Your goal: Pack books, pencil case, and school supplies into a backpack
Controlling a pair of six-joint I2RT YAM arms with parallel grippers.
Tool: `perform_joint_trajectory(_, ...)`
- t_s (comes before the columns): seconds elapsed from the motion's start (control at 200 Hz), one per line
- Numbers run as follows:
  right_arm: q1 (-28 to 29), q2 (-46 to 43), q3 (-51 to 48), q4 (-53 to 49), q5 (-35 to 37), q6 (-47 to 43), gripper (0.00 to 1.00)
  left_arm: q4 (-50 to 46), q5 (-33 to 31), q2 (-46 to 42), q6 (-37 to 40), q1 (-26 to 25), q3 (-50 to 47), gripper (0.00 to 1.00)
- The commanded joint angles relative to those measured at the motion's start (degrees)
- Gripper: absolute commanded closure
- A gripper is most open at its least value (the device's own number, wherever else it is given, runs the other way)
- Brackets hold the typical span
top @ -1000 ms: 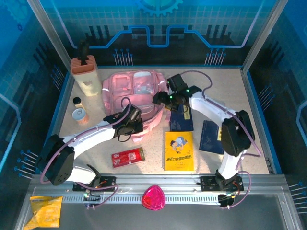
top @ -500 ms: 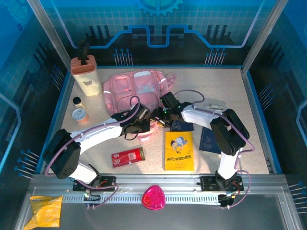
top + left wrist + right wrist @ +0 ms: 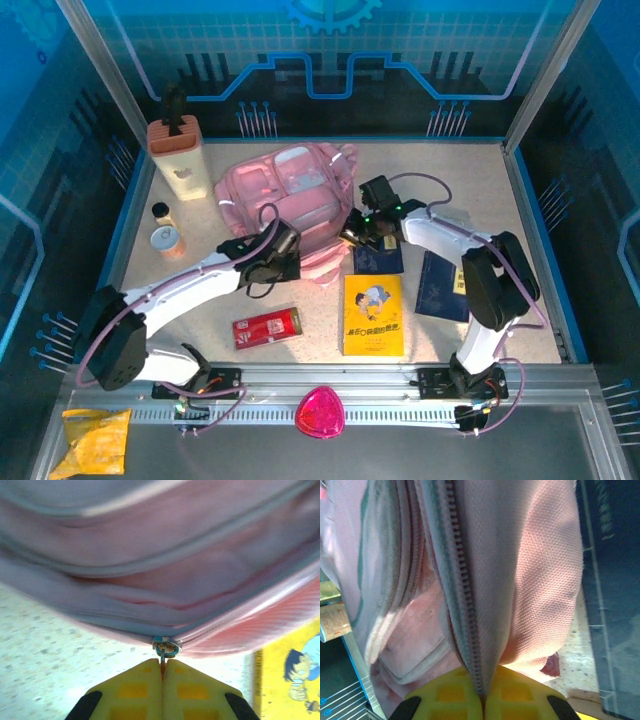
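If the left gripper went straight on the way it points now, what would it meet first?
The backpack. The left gripper has its jaws shut on the zip pull, and the pink fabric lies directly ahead, so it would probably press into that at once.

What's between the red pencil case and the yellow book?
Nothing, just bare table between the pencil case and the yellow book, seen in the top view.
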Motion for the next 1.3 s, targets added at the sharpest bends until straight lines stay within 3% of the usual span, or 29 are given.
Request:
perform_joint_trajectory(0.0, -2.57, -3.70, 3.08, -1.13, 2.74, -4.55, 1.00, -7.40, -0.56, -2.90, 2.77, 5.74, -4.17, 1.00)
perform_joint_trajectory(0.315, -2.40, -5.38, 2.24, -2.26, 2.53, -4.81, 1.00, -3.56, -4.18, 1.51, 8.09, 20.86, -3.19, 1.00)
perform_joint_trajectory(0.645, -2.48, -5.85, 4.87, -6.38, 1.96, -7.79, 1.00, 3.61, -4.30, 5.28, 10.31, 30.06, -2.28, 1.00)
perform_joint_trajectory(0.795, -1.83, -5.67, 4.75, -5.13, 2.00, -7.77, 1.00, 9.89, 1.35, 2.95, 11.83, 30.25, -3.95, 1.00)
perform_joint_trajectory(0.935, -0.55, -4.22, 5.39, -6.27, 2.05, -8.76, 1.00, 5.62, -4.96, 5.80, 16.45, 31.76, 0.52, 1.00)
perform_joint_trajectory(1.066, -2.31, -4.94, 2.16, -4.03, 1.60, -8.48, 1.00, 8.33, -5.92, 5.08, 18.22, 34.06, -0.26, 1.00)
perform_joint_trajectory(1.226, 0.14, -3.54, 1.98, -3.11, 1.35, -8.36, 1.00, 12.30, -9.44, 7.73, 18.57, 34.35, 0.21, 1.00)
perform_joint_trajectory(1.296, 1.22, -2.68, 1.98, -3.12, 1.75, -8.88, 1.00, 12.46, -7.62, 9.15, 17.85, 34.63, 1.37, 1.00)
